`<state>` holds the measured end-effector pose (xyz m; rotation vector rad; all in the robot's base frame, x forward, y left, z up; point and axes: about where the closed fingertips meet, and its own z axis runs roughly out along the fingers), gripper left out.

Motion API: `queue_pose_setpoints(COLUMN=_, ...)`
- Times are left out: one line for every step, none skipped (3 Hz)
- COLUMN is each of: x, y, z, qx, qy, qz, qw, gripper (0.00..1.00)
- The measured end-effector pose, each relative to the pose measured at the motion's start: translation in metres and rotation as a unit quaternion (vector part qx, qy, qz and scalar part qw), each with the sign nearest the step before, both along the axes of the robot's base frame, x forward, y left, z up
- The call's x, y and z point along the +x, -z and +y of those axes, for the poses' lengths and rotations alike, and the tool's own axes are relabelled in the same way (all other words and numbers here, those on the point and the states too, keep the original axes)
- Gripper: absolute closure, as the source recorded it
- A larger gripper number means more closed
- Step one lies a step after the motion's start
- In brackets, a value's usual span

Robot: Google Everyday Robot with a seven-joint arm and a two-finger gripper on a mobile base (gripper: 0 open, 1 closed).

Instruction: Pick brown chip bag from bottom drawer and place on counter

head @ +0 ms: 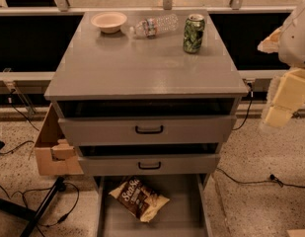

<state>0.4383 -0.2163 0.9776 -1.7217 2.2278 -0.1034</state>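
The brown chip bag (138, 198) lies flat on the floor of the pulled-out bottom drawer (184, 216), left of its middle, with white script lettering facing up. The counter (142, 65) is the grey top of the cabinet above it. My gripper (279, 110) hangs at the right edge of the view, to the right of the cabinet higher than the counter top, well away from the bag and holding nothing that I can see.
On the back of the counter stand a beige bowl (108, 21), a plastic water bottle (154, 25) lying on its side and a green can (193, 33). Two upper drawers with black handles (149, 130) stand slightly open. A cardboard box (53, 147) sits left of the cabinet; cables cross the floor.
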Motion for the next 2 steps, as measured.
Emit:
queue_pose_setpoints(x=0.000, y=-0.002, z=-0.001, qx=0.001, qy=0.002, qz=-0.005, qw=1.0000, gripper=0.00)
queue_pose_setpoints(x=-0.007, y=0.025, z=0.019, qx=0.020, qy=0.002, qz=-0.024, qw=0.9995, gripper=0.00)
